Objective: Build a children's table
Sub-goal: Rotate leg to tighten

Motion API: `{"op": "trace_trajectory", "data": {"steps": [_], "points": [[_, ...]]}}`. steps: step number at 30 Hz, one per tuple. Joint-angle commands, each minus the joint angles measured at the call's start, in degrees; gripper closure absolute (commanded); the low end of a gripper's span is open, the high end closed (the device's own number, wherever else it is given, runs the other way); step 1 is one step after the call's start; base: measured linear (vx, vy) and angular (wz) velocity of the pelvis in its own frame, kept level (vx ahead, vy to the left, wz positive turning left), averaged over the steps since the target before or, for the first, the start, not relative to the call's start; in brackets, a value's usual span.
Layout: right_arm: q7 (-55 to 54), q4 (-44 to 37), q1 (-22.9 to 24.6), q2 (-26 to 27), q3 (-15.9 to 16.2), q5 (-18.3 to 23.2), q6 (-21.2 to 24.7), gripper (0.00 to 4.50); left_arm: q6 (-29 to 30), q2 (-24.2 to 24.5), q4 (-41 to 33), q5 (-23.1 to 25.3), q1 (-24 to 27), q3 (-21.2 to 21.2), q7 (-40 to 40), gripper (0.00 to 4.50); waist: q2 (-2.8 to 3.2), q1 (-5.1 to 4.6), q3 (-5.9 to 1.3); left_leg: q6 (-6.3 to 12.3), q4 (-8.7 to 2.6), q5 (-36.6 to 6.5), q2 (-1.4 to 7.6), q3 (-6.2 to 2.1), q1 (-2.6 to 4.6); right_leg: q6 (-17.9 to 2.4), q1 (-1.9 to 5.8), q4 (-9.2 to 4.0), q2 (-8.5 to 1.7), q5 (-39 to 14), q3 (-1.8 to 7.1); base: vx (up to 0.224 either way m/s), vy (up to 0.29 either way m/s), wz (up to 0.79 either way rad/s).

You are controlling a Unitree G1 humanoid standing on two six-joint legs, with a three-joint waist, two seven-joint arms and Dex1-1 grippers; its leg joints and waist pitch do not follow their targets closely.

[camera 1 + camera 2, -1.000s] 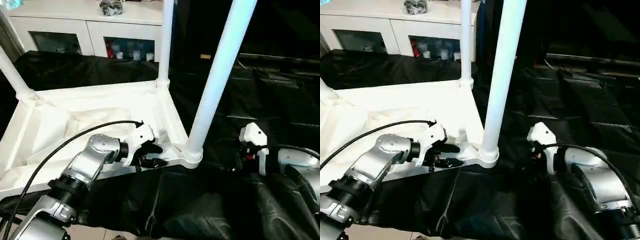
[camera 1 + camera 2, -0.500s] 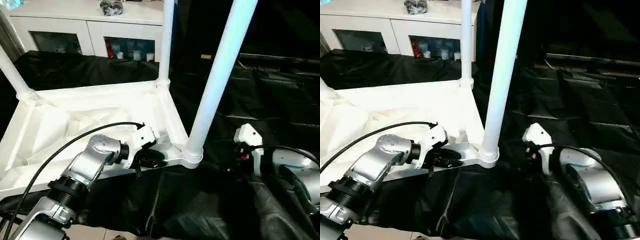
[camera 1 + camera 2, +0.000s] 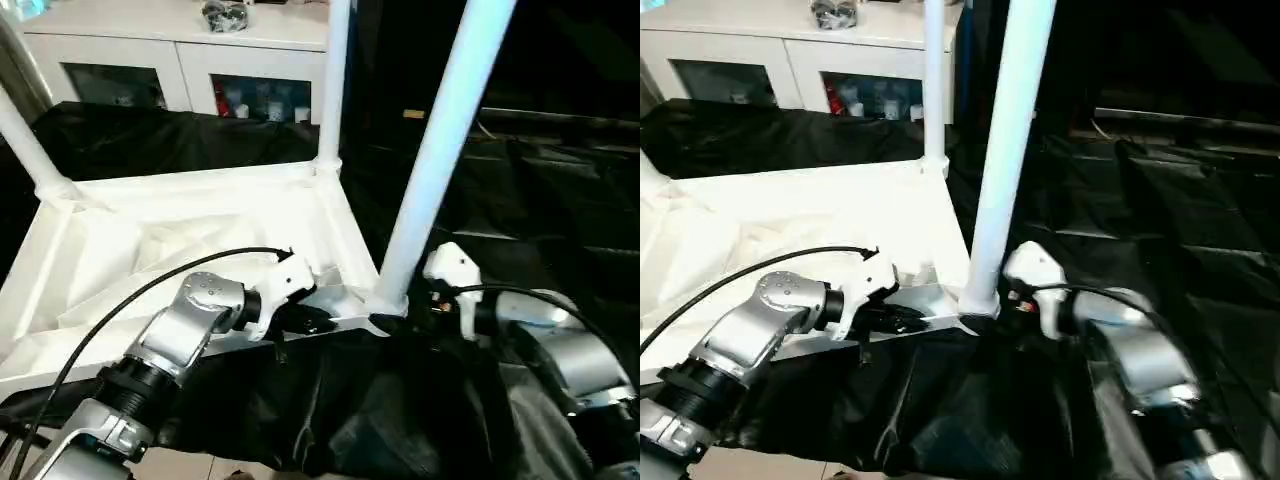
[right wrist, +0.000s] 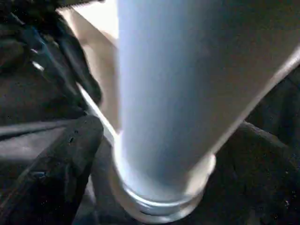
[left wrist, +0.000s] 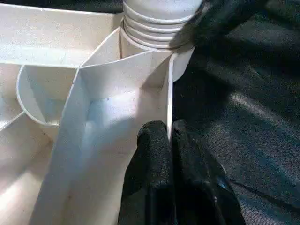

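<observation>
- The left gripper (image 5: 169,140) is clenched on the thin near side wall of the upturned tabletop (image 3: 150,250): its two black fingers (image 5: 152,154) pinch the wall's edge, one on the inside and one on the outside, just beside the near right corner socket.
- The right gripper (image 4: 154,154) has its jaws spread wide at the foot of the nearest leg (image 3: 430,170), right by the flared end seated in that corner socket; one black finger (image 4: 61,159) stands to one side of the leg, and whether it touches the leg cannot be told.
- The tabletop lies ribbed side up on the black-covered counter (image 3: 560,200), with three white legs rising from its corners.
- The far right leg (image 3: 333,90) stands upright; the far left leg (image 3: 25,140) leans outward.
- A white cabinet (image 3: 180,60) stands behind the counter.
</observation>
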Motion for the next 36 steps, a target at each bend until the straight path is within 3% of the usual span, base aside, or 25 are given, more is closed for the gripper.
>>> {"op": "trace_trajectory", "data": {"steps": [1, 15, 18, 25, 27, 29, 32, 35, 36], "points": [[-1.06, 1.81, -1.5, 0.07, 0.34, -1.42, -1.35, 0.28, 1.24, 0.15, 0.92, 0.92, 1.31, -1.2, 1.23, 4.5, -0.37, -0.02, -3.32, 1.64, -4.19, -10.73, 2.23, -1.14, 0.54, -12.92, 2.35, -4.71, -3.1, -9.23, 2.62, 0.0, 0.0, 0.0], [-1.24, 5.2, -2.56, 1.66, 0.38, -2.24, -3.56, 1.19, 0.79, 0.6, 0.97, 1.34, 1.72, -0.15, 1.97, 4.5, -0.4, -0.2, -3.17, 1.46, -4.33, -12.38, 2.24, -1.17, 0.54, -12.0, 2.17, -5.06, -3.18, -12.4, 2.66, 0.0, 0.0, 0.0], [-3.94, 7.69, -3.44, 3.9, -0.78, -2.0, -4.73, 1.5, -0.09, -0.07, 2.94, 1.46, 0.78, 0.85, 3.53, 4.5, -0.33, -0.52, -3.11, 1.24, -4.36, -12.7, 2.08, -1.17, 0.45, -12.15, 2.11, -5.16, -3.11, -13.05, 2.6, 0.0, 0.0, 0.0], [-18.85, 15.24, -5.11, 12.54, -4.28, -3.07, -5.55, 1.72, -0.94, -7.58, 12.49, 3.74, -4.65, 3.57, 16.73, 4.5, -0.49, -0.99, -3.13, 0.1, -4.38, -13.53, 1.98, -1.12, 0.76, -11.07, 1.77, -5.62, -3.14, -16.0, 2.66, 0.0, 0.0, 0.0], [-26.7, 18.43, -6.36, 17.11, -4.77, -4.36, -5.47, 1.73, -0.85, -11.66, 16.75, 4.12, -7.65, 4.67, 22.69, 4.5, -0.16, -1.06, -3.06, -0.3, -4.38, -14.14, 1.85, -1.14, 0.86, -11.24, 1.43, -5.81, -3.23, -16.98, 2.66, 0.0, 0.0, 0.0], [-34.88, 21.49, -7.89, 21.85, -5.11, -5.67, -5.47, 1.73, -1.42, -15.31, 20.26, 4.43, -10.28, 5.23, 27.27, 4.5, -0.33, -1.05, -3.27, -0.79, -4.48, -12.92, 1.82, -1.23, 0.79, -11.03, 1.74, -5.62, -3.19, -15.34, 2.6, 0.0, 0.0, 0.0], [-37.55, 23.84, -9.34, 25.95, -4.75, -6.27, -6.68, 1.73, -3.69, -17.97, 22.72, 5.24, -12.1, 4.77, 28.44, 4.5, -0.18, -1.02, -3.38, -0.27, -4.53, -12.99, 1.81, -1.27, 0.71, -10.92, 1.96, -5.6, -3.24, -13.62, 2.54, 0.0, 0.0, 0.0], [-36.72, 23.97, -9.65, 26.39, -3.27, -7.63, -8.64, 1.73, -4.62, -18.57, 22.61, 5.25, -12.31, 3.94, 26.45, 4.5, -0.09, -0.88, -3.42, 0.84, -4.48, -12.04, 1.86, -1.22, 0.53, -11.24, 2.18, -5.46, -3.35, -11.2, 2.54, 0.0, 0.0, 0.0], [-34.96, 23.17, -9.3, 25.92, -3.4, -6.95, -8.75, 1.39, -5.45, -18.12, 21.93, 5.14, -11.81, 3.44, 24.82, 4.5, -0.15, -0.88, -3.46, 1.03, -4.44, -11.77, 1.83, -1.18, 0.46, -11.31, 2.26, -5.42, -3.34, -10.72, 2.54, 0.0, 0.0, 0.0]]}}
